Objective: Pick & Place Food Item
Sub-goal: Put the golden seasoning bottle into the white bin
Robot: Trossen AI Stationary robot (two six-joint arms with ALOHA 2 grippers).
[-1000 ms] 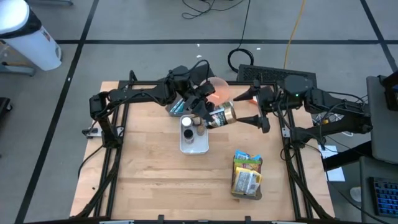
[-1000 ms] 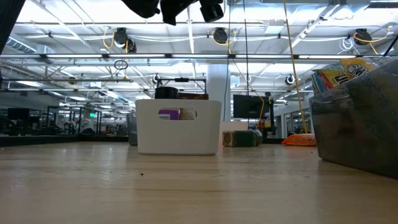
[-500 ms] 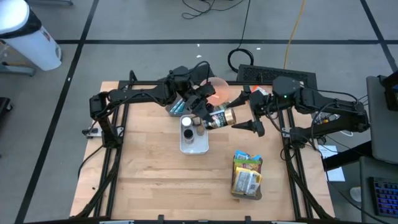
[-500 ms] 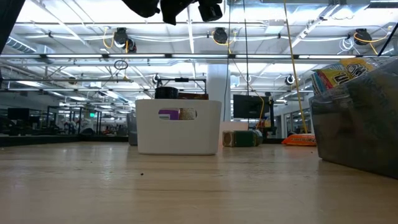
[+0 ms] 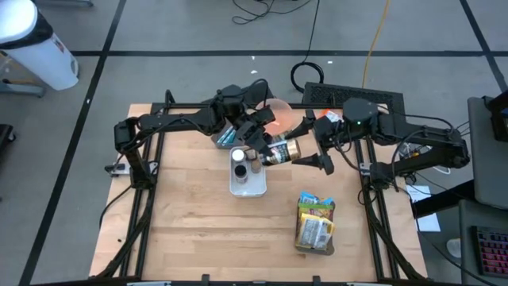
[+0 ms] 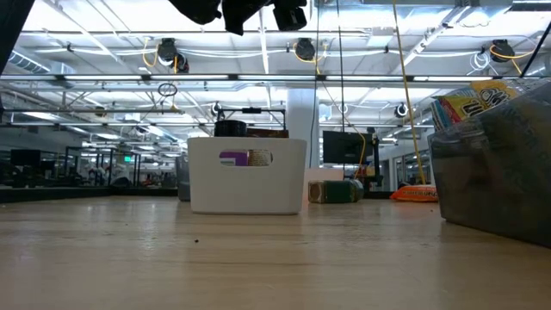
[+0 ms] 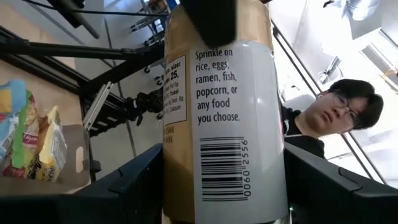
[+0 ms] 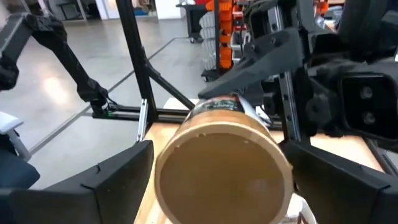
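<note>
Left hand (image 5: 266,147) grips the seasoning jar (image 5: 283,149), holding it on its side above the wooden surface (image 5: 190,214), just beside the white bin (image 5: 248,188); right hand (image 5: 311,145) sits at the jar's lid end, fingers (image 8: 118,177) spread wide either side, not clamped; a basket of snack packets (image 5: 316,224) rests well apart, nearer the front edge.

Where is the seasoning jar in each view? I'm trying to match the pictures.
High view: seasoning jar held level above the white bin, between both grippers.
Low view: not in it.
Left wrist view: fills the middle, label facing.
Right wrist view: centre, round end on.
Shared landmark: the white bin.
</note>
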